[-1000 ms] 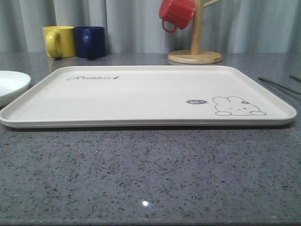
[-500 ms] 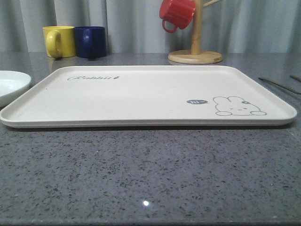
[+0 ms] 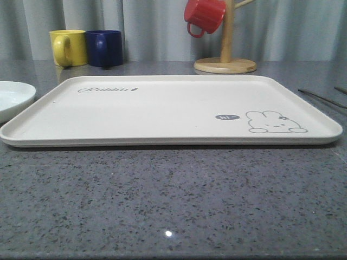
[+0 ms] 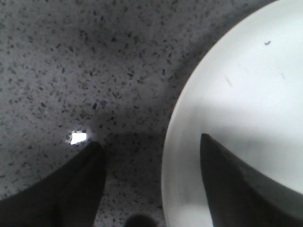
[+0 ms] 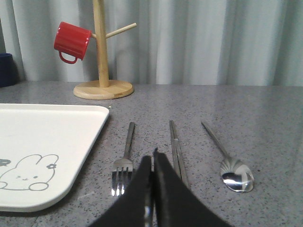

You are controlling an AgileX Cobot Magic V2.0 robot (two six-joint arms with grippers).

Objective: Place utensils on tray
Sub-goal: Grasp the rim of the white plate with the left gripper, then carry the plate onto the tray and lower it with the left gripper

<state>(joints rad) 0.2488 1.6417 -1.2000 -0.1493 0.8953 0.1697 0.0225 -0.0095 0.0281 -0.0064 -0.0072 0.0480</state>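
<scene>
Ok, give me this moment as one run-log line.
tray: no utensils on it | fork, knife, spoon: on counter beside tray | left gripper: jaws open, over plate rim | right gripper: jaws shut, holding nothing

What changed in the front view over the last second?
Nothing visibly changed. The tray, the plate to its left, the yellow mug, blue mug and the red mug on the stand sit where they were. No utensil is on the tray yet; the fork, knife and spoon lie on the counter beside it.
</scene>
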